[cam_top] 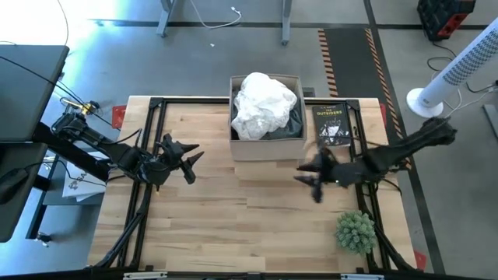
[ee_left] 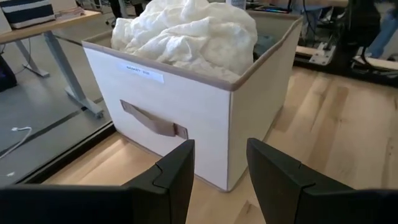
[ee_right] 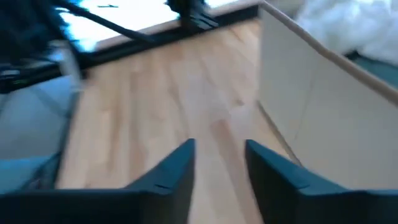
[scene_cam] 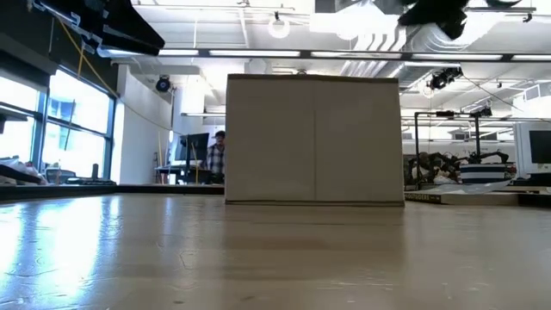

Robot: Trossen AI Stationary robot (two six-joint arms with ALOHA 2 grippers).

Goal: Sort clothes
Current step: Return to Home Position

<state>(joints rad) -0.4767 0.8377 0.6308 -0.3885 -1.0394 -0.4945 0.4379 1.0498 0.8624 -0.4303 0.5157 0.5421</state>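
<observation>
- Your clothes are all in the beige fabric bin (cam_top: 264, 149), which sits at the far centre of the table (cam_top: 233, 222).
- On top is a white garment (cam_top: 264, 105), crumpled and puffy, heaped above the rim.
- A darker fabric (cam_top: 294, 124) shows under it on the right side. It looks grey-green, but I wouldn't swear to it.
- The left gripper (cam_top: 193, 163) hovers left of the bin and a bit nearer. Its fingers are parted by a moderate gap and hold nothing.
- The right gripper (cam_top: 307, 180) is off the bin's near right corner, just near of the black book (cam_top: 331, 123). Its fingers are also parted and empty.
- Only the high view shows you the small green plant (cam_top: 356, 231) at the near right.
- Only the left wrist view shows the bin's strap handle (ee_left: 152, 121) and a small label (ee_left: 138, 73) above it.
- The low view gives you just a blank bin wall, with no clothes visible, plus the book's spine and a person (scene_cam: 215, 155) far back in the room.
- The right wrist view is blurry. You get a bin wall, some white cloth at one edge and bare wood.
</observation>
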